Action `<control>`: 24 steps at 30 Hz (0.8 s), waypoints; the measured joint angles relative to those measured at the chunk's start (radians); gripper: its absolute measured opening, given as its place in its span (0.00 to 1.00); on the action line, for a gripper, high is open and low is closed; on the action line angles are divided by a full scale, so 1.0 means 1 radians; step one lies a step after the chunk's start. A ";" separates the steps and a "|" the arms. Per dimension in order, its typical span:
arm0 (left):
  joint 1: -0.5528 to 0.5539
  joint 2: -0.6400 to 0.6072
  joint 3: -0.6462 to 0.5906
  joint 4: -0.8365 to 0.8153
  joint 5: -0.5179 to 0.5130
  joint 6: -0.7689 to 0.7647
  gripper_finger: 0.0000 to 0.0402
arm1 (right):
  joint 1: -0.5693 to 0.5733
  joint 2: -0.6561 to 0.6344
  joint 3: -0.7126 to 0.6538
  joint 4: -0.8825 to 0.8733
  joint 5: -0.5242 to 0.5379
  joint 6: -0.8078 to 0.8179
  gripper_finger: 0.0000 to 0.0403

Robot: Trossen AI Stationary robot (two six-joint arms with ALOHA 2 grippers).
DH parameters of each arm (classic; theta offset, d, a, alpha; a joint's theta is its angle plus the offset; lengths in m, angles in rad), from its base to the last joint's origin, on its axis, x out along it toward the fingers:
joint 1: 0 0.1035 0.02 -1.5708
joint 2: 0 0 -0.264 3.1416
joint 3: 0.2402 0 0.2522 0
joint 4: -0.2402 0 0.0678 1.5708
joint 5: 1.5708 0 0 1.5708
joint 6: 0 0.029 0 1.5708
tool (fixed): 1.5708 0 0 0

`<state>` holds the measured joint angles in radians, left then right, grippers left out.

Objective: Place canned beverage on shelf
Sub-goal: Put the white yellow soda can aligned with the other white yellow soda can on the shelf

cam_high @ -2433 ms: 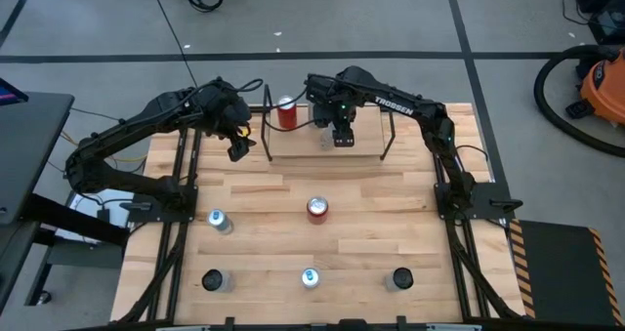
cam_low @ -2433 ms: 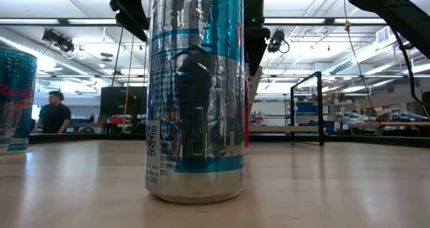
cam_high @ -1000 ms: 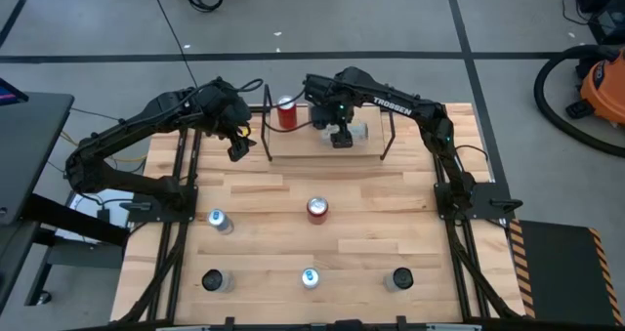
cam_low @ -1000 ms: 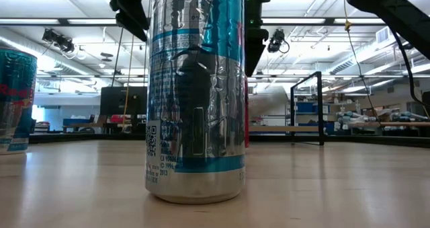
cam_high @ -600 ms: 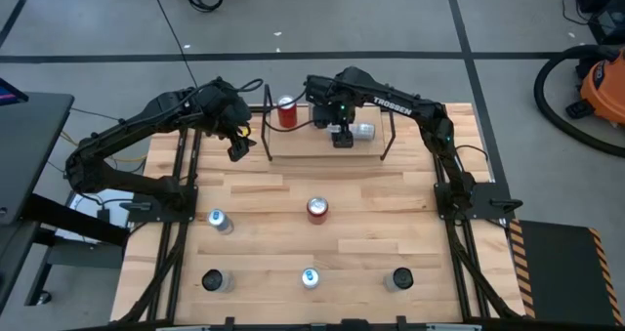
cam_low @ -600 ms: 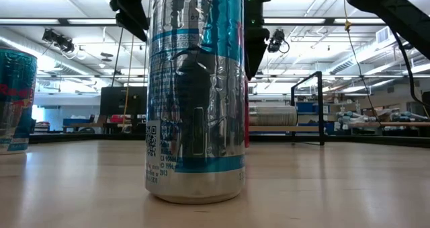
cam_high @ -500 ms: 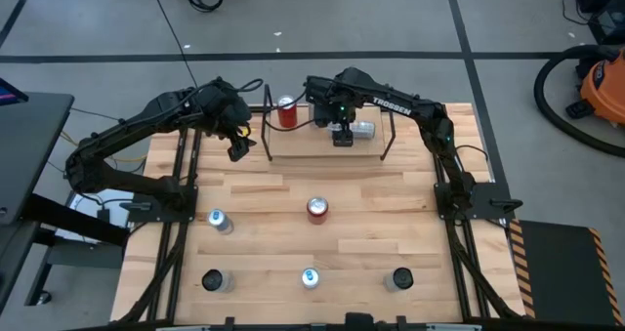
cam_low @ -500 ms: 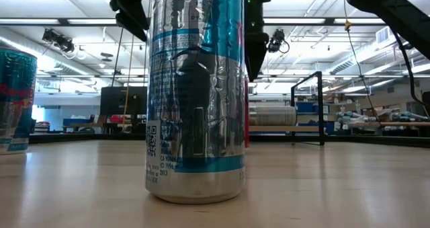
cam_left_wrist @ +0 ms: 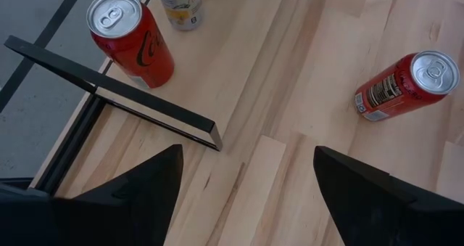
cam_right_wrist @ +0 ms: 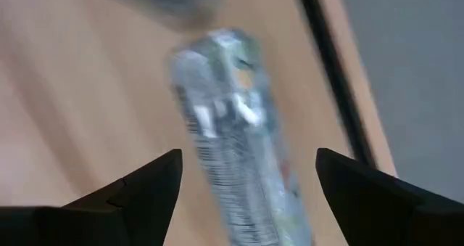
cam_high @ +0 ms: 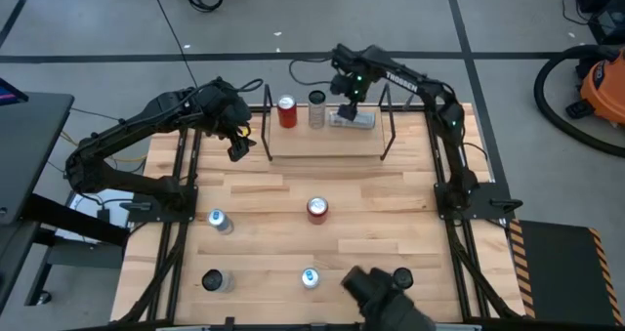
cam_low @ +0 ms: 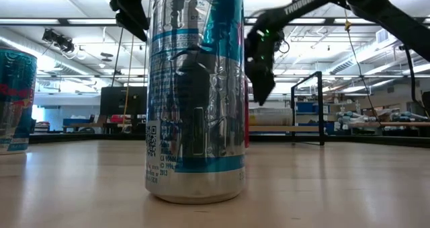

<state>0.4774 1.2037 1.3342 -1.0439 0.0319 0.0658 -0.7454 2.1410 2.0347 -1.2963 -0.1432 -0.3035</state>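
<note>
The shelf [cam_high: 327, 144], black rods around a light wood board, stands at the table's far middle. On it a red can [cam_high: 285, 111] and a silver can [cam_high: 316, 109] stand upright, and another silver can [cam_high: 357, 119] lies on its side. My right gripper [cam_high: 346, 106] is open above the lying can, which shows blurred between its fingers in the right wrist view [cam_right_wrist: 232, 130]. My left gripper [cam_high: 237, 147] is open and empty just left of the shelf, above the table. The left wrist view shows the red can [cam_left_wrist: 130, 39] behind a shelf rod.
Several cans stand on the table: a red one [cam_high: 317, 208] at the middle, silver ones at the left [cam_high: 217, 221] and along the near edge [cam_high: 310, 277]. A dark shape [cam_high: 386, 294] reaches in at the near edge. One can [cam_low: 195, 93] fills the low view.
The silver can under my right gripper has tipped over toward the table's right and now lies on its side on the shelf board. My right gripper has moved toward the table's far edge, and its arm has uncovered the upright silver can. A dark shape has come in at the near edge.
</note>
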 joint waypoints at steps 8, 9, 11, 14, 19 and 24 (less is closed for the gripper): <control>0.000 0.000 0.000 0.009 0.000 0.024 0.78 | -0.015 0.000 -0.075 -0.101 0.031 0.016 0.80; 0.000 0.000 0.000 0.014 0.000 0.024 0.78 | -0.006 0.000 -0.075 -0.108 0.033 0.015 0.80; 0.000 0.000 0.000 0.021 0.000 0.024 0.78 | 0.014 0.000 -0.075 -0.116 0.032 0.012 0.80; 0.000 0.000 0.000 0.022 0.000 0.024 0.78 | 0.050 0.000 -0.075 -0.130 0.042 0.005 0.80; 0.000 0.000 0.000 0.022 0.000 0.024 0.78 | 0.097 0.000 -0.090 -0.112 0.105 0.046 0.79; 0.000 0.000 0.000 0.022 0.000 0.026 0.78 | 0.125 0.000 -0.112 -0.110 0.130 0.120 0.78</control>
<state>0.4778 1.2041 1.3342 -1.0214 0.0319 0.0915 -0.6202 2.1410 1.9228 -1.4059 -0.0130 -0.1831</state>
